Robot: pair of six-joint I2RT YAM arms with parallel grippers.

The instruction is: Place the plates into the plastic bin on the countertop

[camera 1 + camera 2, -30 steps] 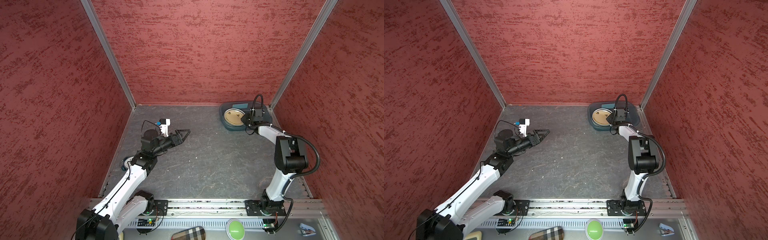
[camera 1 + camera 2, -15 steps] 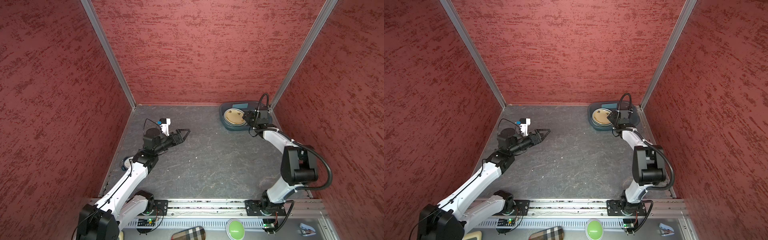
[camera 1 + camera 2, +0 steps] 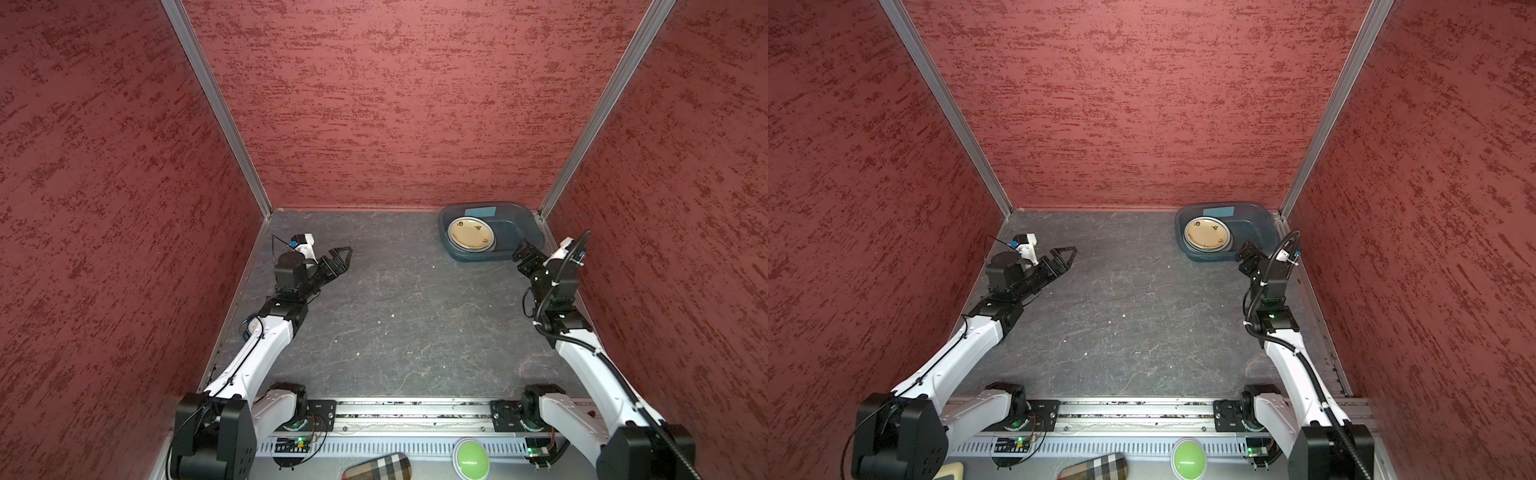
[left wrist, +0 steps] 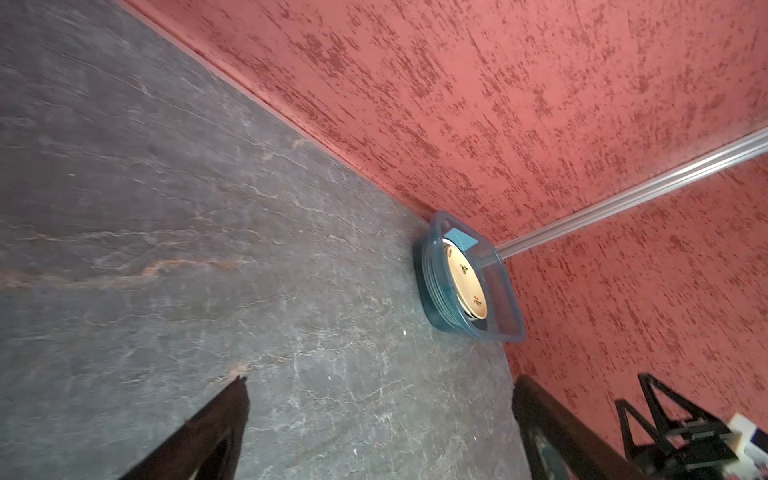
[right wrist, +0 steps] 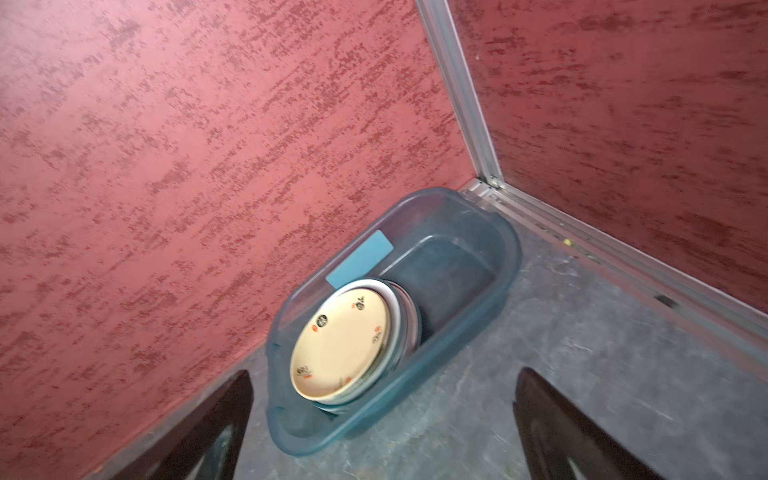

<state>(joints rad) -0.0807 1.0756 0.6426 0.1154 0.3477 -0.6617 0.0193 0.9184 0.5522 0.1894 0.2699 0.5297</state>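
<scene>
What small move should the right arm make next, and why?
Probably draw the right gripper away from the plastic bin toward rest: its jaws stand open and empty, the plates lie stacked inside, and no plate shows on the countertop.

Softly, evenly lit from above in both top views, brightest high on the red textured rear wall (image 3: 395,62); faint shadows under the arms on the dark grey veined stone-look worktop (image 3: 395,324). Bowed at the edges. Smeared and soft in both wrist views.

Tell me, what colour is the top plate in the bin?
Top plate: cream-yellow with small dark and orange motifs; right wrist view.
</scene>
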